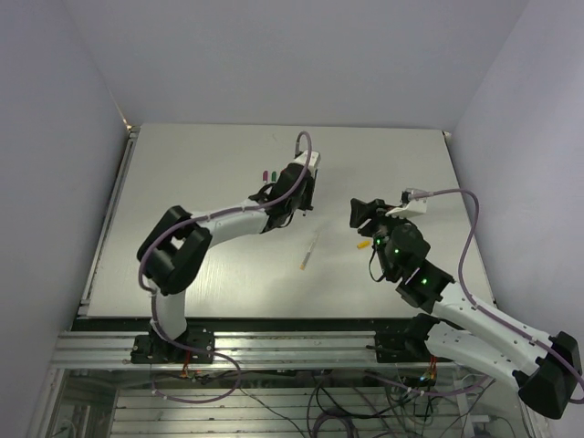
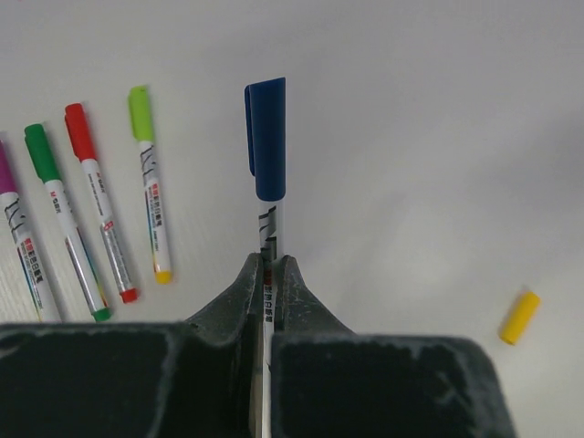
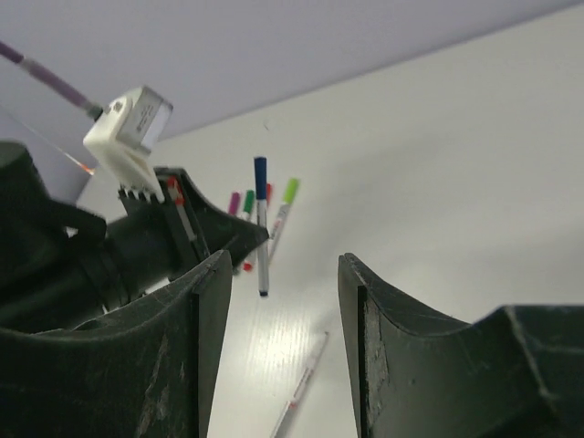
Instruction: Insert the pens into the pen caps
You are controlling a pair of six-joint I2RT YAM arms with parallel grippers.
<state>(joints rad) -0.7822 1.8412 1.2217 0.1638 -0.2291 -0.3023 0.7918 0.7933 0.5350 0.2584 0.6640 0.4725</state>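
Five capped pens (image 2: 102,210), one in left jaws; one bare pen (image 1: 310,250); right jaws wide

L arm (image 1: 228,217) & R arm (image 1: 474,319): white links, black joint housings, black bases (image 1: 173,347). Lilac cable (image 1: 474,219) runs along each. Green LEDs (image 1: 399,253) lit on R arm joints. Fingers (image 3: 411,365) matte black, wedge-shaped. White cam box (image 3: 132,123) at L wrist, small red marks below.

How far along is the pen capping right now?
Done: four capped pens lie side by side. In hand: the left gripper holds the blue-capped pen. Left: the bare pen and the yellow cap lie apart; the right gripper is open.
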